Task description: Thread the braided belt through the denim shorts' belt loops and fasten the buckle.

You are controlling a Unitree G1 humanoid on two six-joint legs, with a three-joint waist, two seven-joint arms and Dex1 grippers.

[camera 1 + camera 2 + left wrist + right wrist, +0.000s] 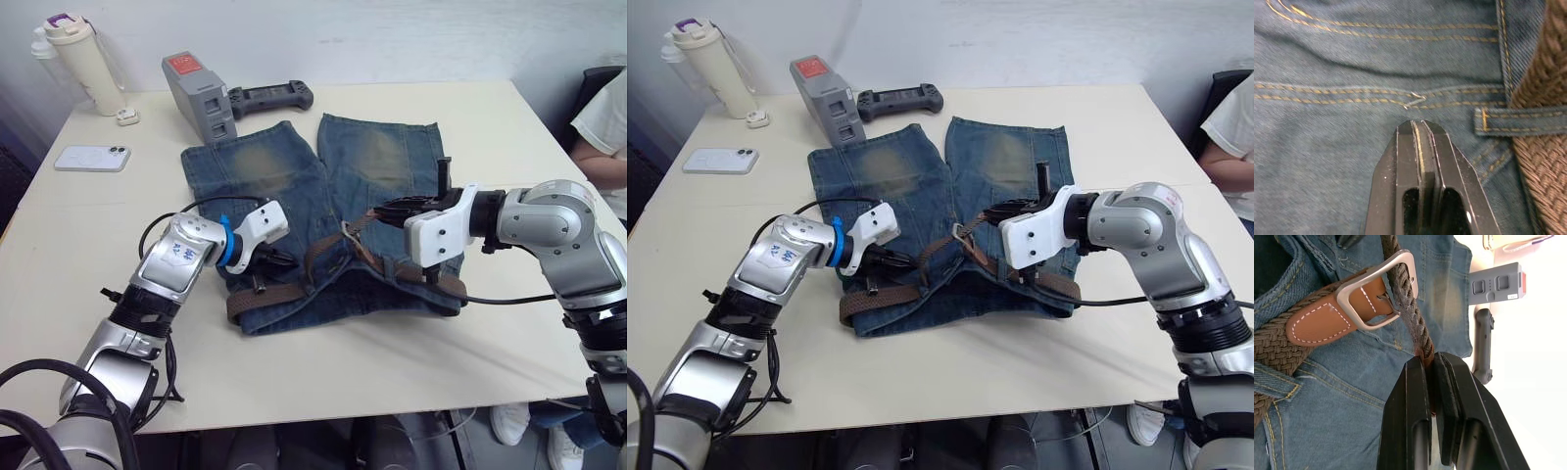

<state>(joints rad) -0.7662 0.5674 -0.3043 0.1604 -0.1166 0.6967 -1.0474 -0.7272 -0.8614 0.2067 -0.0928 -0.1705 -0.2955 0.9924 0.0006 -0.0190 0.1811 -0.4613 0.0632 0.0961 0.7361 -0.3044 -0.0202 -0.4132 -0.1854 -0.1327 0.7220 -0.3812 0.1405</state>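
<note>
The braided belt [1408,316] tip is hidden between the right gripper [1428,363] fingers; a person [605,127] is cut off, seemingly seated.

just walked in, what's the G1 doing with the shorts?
It's belting the denim shorts on the table. The braided belt already runs under a belt loop along the waistband. The right claw is shut on the belt's free end, which passes through the buckle; I can't tell whether the prong is seated. The left claw is shut and lies against the denim beside the waistband, with nothing visibly between its fingers.
</note>
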